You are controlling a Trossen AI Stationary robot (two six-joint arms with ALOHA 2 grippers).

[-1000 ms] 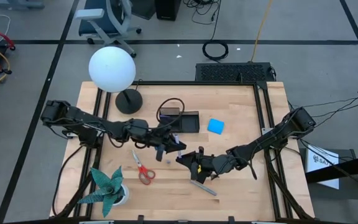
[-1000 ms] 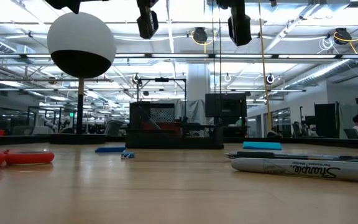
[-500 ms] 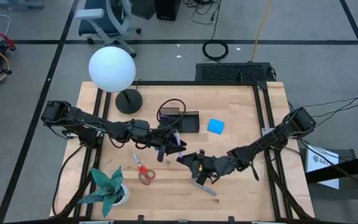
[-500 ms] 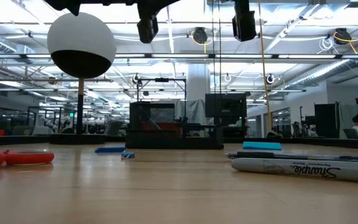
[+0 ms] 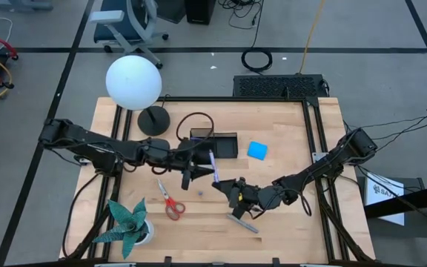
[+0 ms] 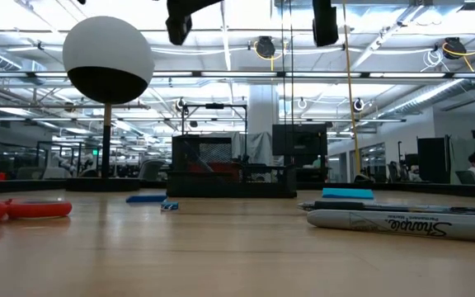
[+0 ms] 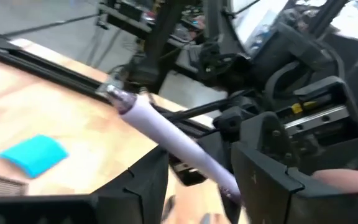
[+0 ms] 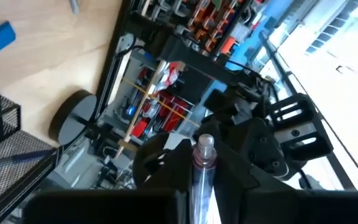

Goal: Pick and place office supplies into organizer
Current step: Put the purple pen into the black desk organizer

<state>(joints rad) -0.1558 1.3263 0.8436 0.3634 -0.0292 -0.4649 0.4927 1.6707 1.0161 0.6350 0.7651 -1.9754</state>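
Observation:
A purple pen [image 5: 213,166] hangs above the middle of the table between my two grippers. My right gripper [image 5: 227,187] is shut on its near end. My left gripper [image 5: 190,176] is open; in the left wrist view its fingers stand on either side of the pen [image 7: 166,134]. The black mesh organizer [image 5: 219,145] stands just beyond them, with a dark pen in it. A blue pad [image 5: 257,150] lies flat to its right. Red-handled scissors [image 5: 170,202] and a grey marker [image 5: 242,222] lie near the front. My right gripper pinches the purple pen's near end [image 8: 201,171] between its two fingers. The fingers come about level from the table's right. The pen sticks out past the fingertips toward the organizer, its silver-tipped free end [image 7: 114,93] lifted clear of the table.
A lamp with a white globe [image 5: 133,81] and a round black base [image 5: 154,120] stands at the far left. A green paper plant [image 5: 128,222] sits at the near left corner. A small blue block [image 6: 169,205] lies on the wood. Bare wood lies right of the pad.
My left gripper has opened, let go of the purple pen, rolled, and drawn back a little toward the table's left while rising. My right gripper has rolled in place and keeps the pen, whose free end now points more toward the organizer.

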